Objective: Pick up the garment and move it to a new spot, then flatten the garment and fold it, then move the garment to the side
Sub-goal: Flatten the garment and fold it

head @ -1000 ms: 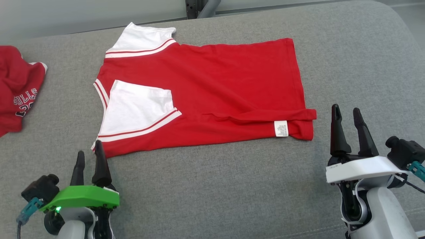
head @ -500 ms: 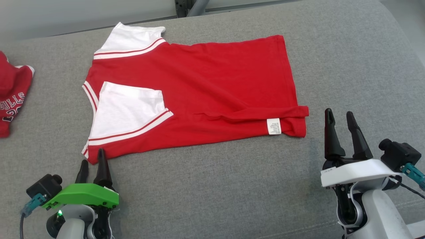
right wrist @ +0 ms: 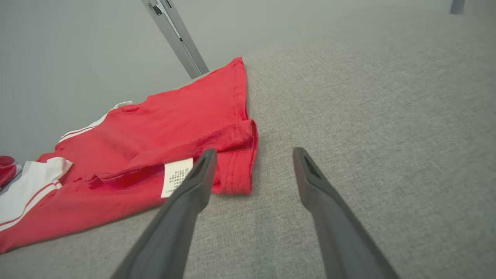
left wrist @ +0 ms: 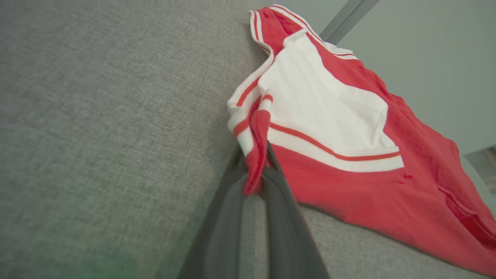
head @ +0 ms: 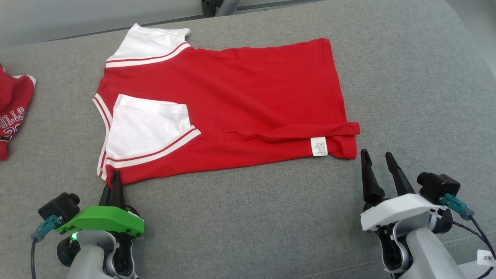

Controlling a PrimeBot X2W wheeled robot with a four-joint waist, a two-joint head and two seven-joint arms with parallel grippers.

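Note:
The garment (head: 240, 104) is a red shirt with white sleeves, spread flat on the grey cushion with a white care label (head: 319, 146) near its right hem. My left gripper (head: 114, 179) is shut on the garment's near left corner; in the left wrist view the fabric (left wrist: 255, 151) bunches between its fingers (left wrist: 283, 209). My right gripper (head: 378, 161) stands open just off the near right hem corner, on bare cushion. In the right wrist view that corner (right wrist: 236, 170) lies beside the left finger (right wrist: 193, 186), nothing between the jaws.
A second red garment with white lettering (head: 13, 112) lies crumpled at the far left edge. The grey cushion (head: 248, 217) stretches bare in front of the shirt and to its right. A metal frame leg (right wrist: 176, 35) stands behind the cushion.
My left gripper has closed on the shirt's near left corner. My right gripper has come down toward the hem corner, staying open. The camera shifted slightly.

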